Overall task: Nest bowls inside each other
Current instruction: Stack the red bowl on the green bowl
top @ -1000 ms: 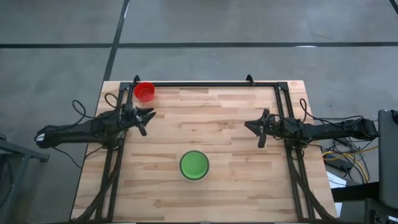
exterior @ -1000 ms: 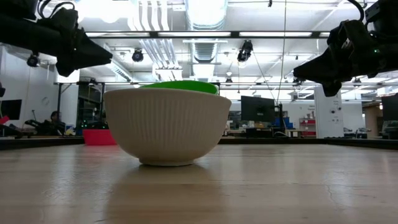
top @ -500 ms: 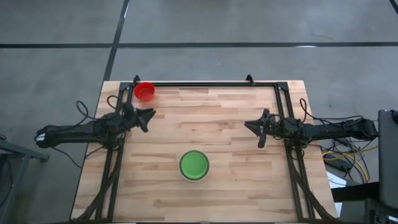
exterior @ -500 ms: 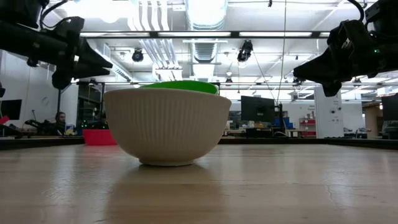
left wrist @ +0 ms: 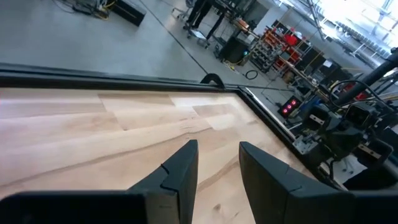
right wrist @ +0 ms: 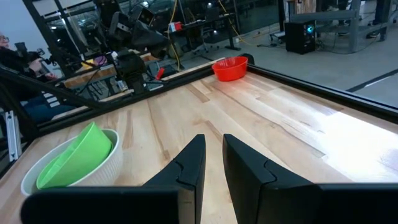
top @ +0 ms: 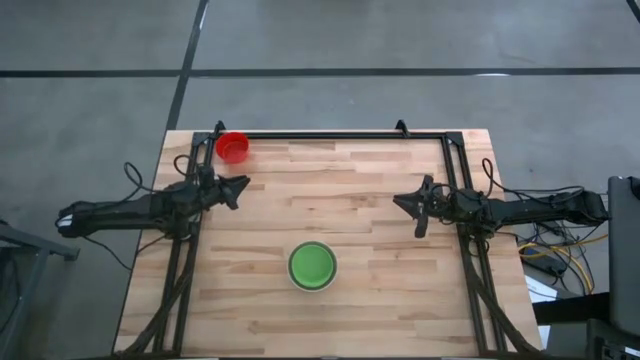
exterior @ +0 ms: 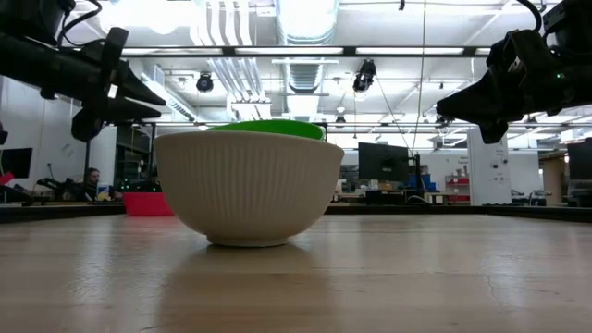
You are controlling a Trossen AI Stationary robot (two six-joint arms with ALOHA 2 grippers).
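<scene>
A whitish ribbed bowl [exterior: 248,185] stands on its base near the table's middle front. A green bowl [right wrist: 78,155] lies tilted inside it, its rim showing above the white rim [exterior: 273,129]. Alone by the far left corner sits a red bowl [top: 232,146], resting on its base. My left gripper [top: 240,186] hovers at the table's left side, a little nearer than the red bowl, open and pointing toward the right, with nothing between its fingers [left wrist: 217,146]. At the table's right side my right gripper [top: 403,203] hovers, pointing left, its fingers a narrow gap apart and empty [right wrist: 212,138].
Black frame rails [top: 340,134] run along the table's far, left and right edges. Cables [top: 545,255] lie off the right edge. Bare wood [top: 330,200] lies between the two grippers and around the nested bowls.
My left gripper has rolled about the line it points along, so its fingers now stand turned from where they were. It stays at the table's left side, and its gap looks unchanged. The bowls have kept still.
</scene>
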